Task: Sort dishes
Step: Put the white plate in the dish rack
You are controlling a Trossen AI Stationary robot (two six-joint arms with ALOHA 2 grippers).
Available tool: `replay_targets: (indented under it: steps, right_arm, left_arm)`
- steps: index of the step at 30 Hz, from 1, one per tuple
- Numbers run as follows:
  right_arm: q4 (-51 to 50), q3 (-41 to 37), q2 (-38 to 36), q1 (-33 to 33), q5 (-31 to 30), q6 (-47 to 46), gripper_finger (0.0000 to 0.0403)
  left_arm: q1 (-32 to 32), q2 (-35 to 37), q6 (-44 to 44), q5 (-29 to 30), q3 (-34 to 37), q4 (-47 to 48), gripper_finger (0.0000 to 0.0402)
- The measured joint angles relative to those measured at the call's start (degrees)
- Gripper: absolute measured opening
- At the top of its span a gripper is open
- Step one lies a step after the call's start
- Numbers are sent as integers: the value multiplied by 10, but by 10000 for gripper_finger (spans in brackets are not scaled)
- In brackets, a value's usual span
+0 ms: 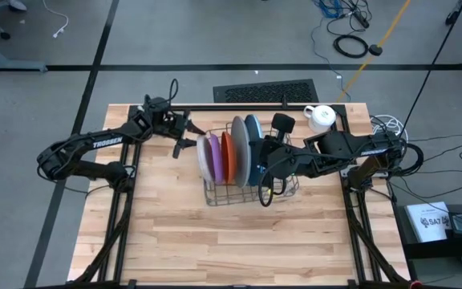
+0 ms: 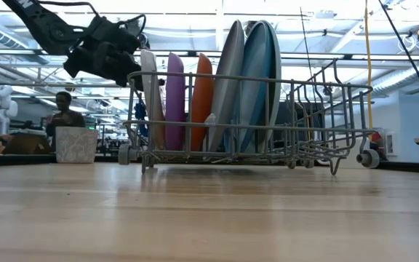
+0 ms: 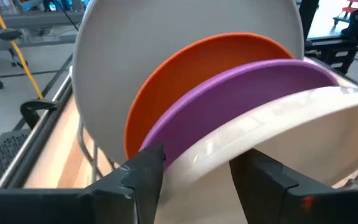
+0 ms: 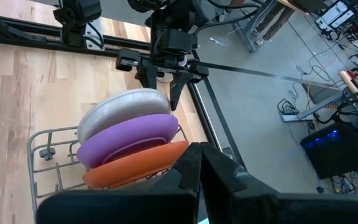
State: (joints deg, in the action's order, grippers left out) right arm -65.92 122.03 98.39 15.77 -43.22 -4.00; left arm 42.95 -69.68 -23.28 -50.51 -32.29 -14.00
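My left gripper [image 1: 184,135] hangs at about nine o'clock from the wire rack [image 1: 223,195], fingers spread with a clear gap between them, and the rim of the whitish plate [image 1: 202,157] sits right in front of that gap in my left wrist view; I cannot tell whether either finger [image 3: 143,174] actually touches the rim. From the right wrist view my left gripper [image 4: 164,79] shows the same open stance, poised just above the whitish plate [image 4: 122,107] at the end of the row. The plates stand on edge in the rack near the table's [image 1: 175,241] centre: whitish first on the nine o'clock side, then the purple plate [image 1: 213,156], the orange plate [image 1: 226,158], a large grey plate [image 1: 238,148] and a large blue plate [image 1: 253,144] toward three o'clock. In the low view the same order reads across the rack [image 2: 326,145], from whitish plate [image 2: 150,102] through purple [image 2: 174,102], orange [image 2: 201,102], grey [image 2: 231,87] and blue [image 2: 260,87]. My right gripper [image 1: 265,168] rests at the rack's three o'clock side beside the blue plate, its two fingers pressed together with nothing between them, as the right wrist view shows [image 4: 201,168]. A white mug [image 1: 321,118] stands at two o'clock from the rack.
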Motion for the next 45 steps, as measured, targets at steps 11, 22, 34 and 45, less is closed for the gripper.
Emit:
replay_targets:
  steps: [11,22,34,45]
  right_arm:
    - [0,0,0,-1,0,1,0]
    - [-1,0,0,-1,0,1,0]
    - [-6,0,0,-1,0,4,0]
    - [-2,0,0,-3,0,20,0]
  left_arm:
    - [-14,4,0,30,-1,78,239]
    - [-34,7,-1,74,0,116,252]
    - [-64,46,0,127,0,180,252]
    - [-91,141,5,218,1,296,252]
